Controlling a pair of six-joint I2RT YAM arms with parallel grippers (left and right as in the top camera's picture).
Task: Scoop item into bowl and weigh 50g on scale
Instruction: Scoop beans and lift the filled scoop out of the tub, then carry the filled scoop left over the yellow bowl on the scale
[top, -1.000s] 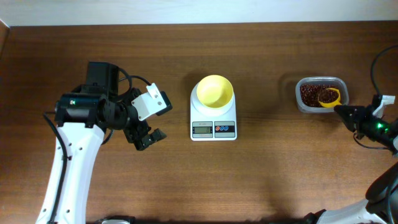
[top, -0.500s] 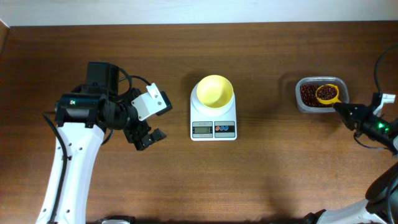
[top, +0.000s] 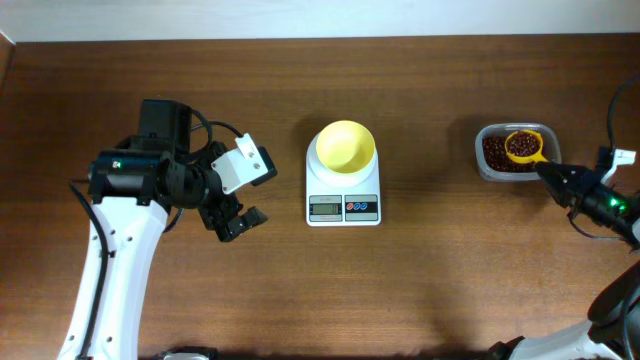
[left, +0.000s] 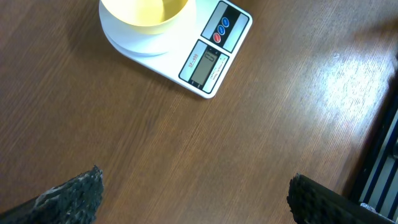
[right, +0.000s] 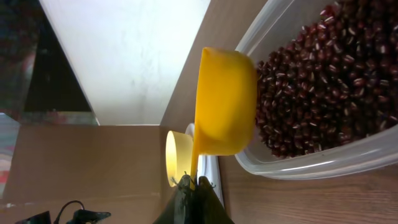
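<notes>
1. The small dark red-brown beans (top: 495, 153) lie in a loose heap inside the clear rounded-rectangular plastic container (top: 480, 160). This stands at the right end of the brown wooden bench (top: 420, 290).
2. The right jaws are clenched on the handle of the yellow plastic measuring scoop (top: 524, 147). Its cup sits over the container's middle.
3. From overhead, the cup shows dark beans inside it.
4. In the right wrist view the scoop (right: 224, 102) is seen from its underside, beside the bean heap (right: 311, 87). Whether it touches the beans cannot be told.
5. The round pale-yellow plastic bowl (top: 346, 146) rests on the platform of the white rectangular digital kitchen scale (top: 344, 207) at mid-bench. Both are well apart from the container.
6. The scale's grey display and its red and blue buttons face the near edge of the bench.
7. The left arm (top: 130, 175) hangs over the left part of the bench, apart from the scale.
8. The left jaws are released and spread wide. Their dark fingertips (left: 74, 193) show at the bottom corners of the left wrist view, with only bare bench between them. The scale (left: 211, 59) and bowl (left: 144, 12) lie ahead.
</notes>
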